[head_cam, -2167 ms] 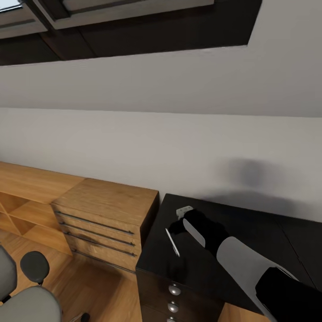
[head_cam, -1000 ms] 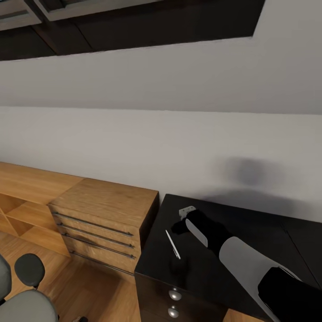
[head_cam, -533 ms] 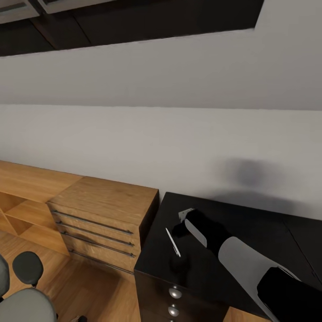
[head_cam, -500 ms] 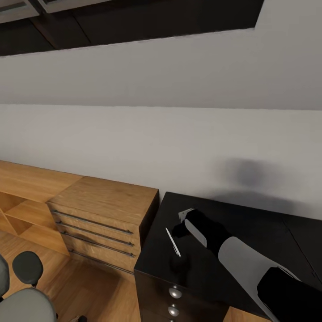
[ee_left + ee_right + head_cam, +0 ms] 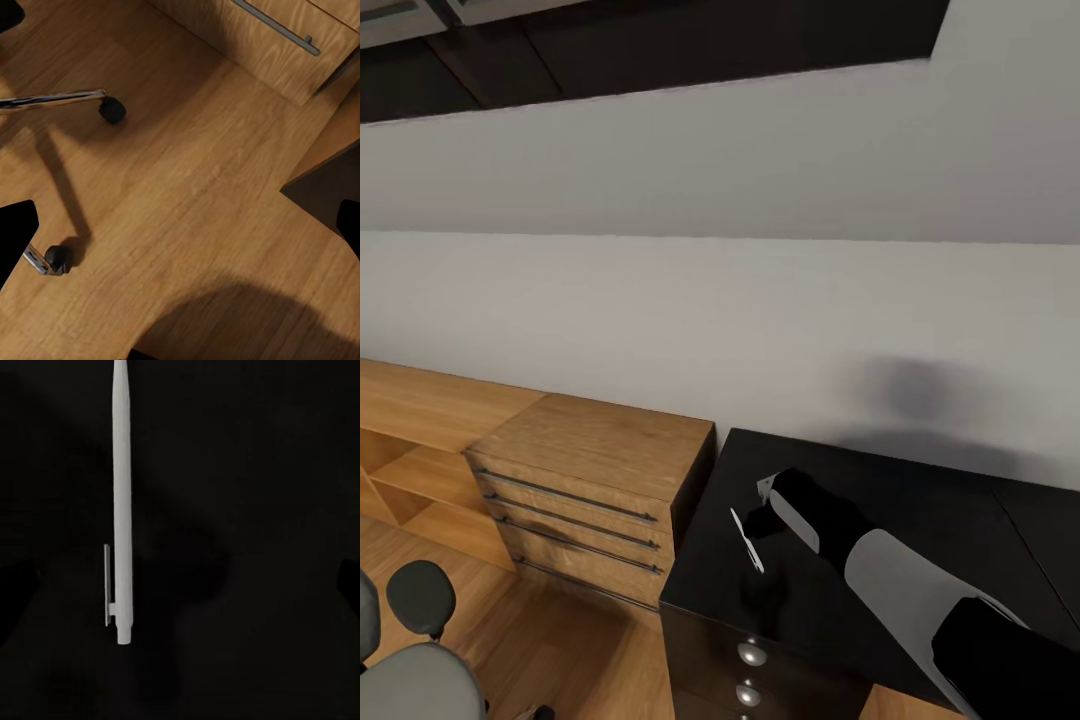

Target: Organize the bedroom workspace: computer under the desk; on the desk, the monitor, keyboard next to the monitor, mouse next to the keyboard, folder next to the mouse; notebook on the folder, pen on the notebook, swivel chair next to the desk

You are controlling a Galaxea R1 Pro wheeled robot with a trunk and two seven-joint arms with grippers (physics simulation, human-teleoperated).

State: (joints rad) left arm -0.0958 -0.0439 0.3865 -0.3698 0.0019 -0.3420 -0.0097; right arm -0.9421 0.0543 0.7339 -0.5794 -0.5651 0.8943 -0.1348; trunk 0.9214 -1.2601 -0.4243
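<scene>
Thin white stick-like pen (image 5: 746,540) lies flat on the black-topped counter (image 5: 920,500), near its edge beside the light wooden drawer unit (image 5: 595,480) | right end effector (image 5: 758,520) just beside the pen, finger spread cannot be told | grey swivel chair (image 5: 410,680) on the wooden floor (image 5: 187,210), well apart from the counter

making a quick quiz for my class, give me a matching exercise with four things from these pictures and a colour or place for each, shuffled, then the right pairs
Things:
1. pen
2. desk
3. wooden drawer unit
4. swivel chair

Descriptions:
A. grey seat, at the lower left corner of the head view
B. thin and white, lying on the black top
C. black top, round silver knobs on its drawers
D. light wood, long dark bar handles

Pairs: 1-B, 2-C, 3-D, 4-A
</scene>
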